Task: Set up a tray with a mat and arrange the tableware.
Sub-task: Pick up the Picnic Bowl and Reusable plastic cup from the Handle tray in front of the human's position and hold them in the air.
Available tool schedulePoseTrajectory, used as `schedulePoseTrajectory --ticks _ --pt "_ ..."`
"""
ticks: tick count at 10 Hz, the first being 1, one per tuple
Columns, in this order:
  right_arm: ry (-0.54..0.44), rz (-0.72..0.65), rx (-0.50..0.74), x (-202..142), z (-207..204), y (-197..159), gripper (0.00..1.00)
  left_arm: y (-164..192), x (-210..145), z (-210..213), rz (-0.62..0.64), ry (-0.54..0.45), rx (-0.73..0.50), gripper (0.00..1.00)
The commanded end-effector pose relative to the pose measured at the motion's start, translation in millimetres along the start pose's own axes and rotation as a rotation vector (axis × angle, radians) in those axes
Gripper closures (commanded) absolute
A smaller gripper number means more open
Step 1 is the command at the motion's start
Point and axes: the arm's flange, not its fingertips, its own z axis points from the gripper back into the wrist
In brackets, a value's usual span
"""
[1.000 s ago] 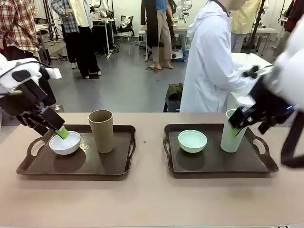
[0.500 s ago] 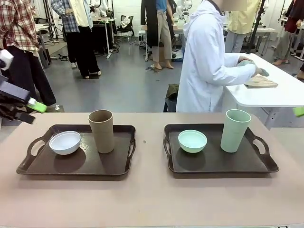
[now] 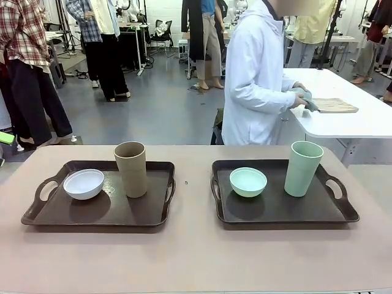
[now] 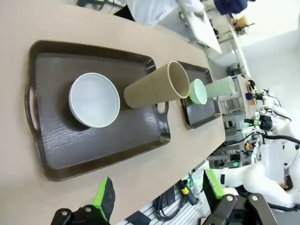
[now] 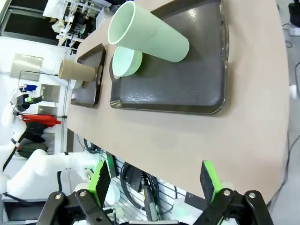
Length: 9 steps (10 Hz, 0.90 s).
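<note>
You see the left gripper with its two green-padded fingers standing wide apart and nothing between them. It hangs off the near edge of the table, and everything on the table lies well beyond the fingertips. In the left wrist view the nearest thing ahead of the fingers is the left tray. On it sits the white bowl, with the brown tumbler upright just beside it. The right gripper is also spread wide and holds nothing. A bare strip of table separates its fingers from the right tray. On this tray the pale green tumbler stands upright, and the mint green bowl is near it but not touching. No finger touches any bowl, tumbler or tray. From the front you find the two trays side by side with a gap between them: the left tray carries the white bowl at its left part and the brown tumbler near its middle. The right tray carries the mint green bowl at its left part and the pale green tumbler toward its right handle. Across the table a person in a white coat is turned to a white side table, both hands on something there.
</note>
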Motion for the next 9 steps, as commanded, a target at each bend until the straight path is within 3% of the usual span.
schedulePoseTrajectory --ticks 1,2,9 --pt "-0.014 0.021 0.027 -45 -62 22 0.0 -10 7 -9 -0.01 0.008 -0.024 0.0" --pt "0.0 0.0 0.0 0 0 0 0.0 0 0 0 0.0 0.0 0.0 0.0" --pt "0.0 0.0 0.0 0 0 0 0.0 0 0 0 0.0 0.0 0.0 0.0"
